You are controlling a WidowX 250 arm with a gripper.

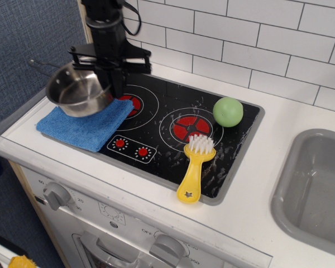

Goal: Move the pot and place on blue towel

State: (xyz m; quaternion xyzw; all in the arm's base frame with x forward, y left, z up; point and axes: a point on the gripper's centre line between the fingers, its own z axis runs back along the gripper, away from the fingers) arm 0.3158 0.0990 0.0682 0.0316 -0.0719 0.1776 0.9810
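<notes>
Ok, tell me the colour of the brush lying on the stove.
The brush has a yellow handle and white bristles, seen clearly in the observation.image view.

Shiny metal pot [78, 92]; fuzzy cloth blue towel [84, 125]; glossy black hob [167, 131]; brush [194, 167] probably plastic.
</notes>
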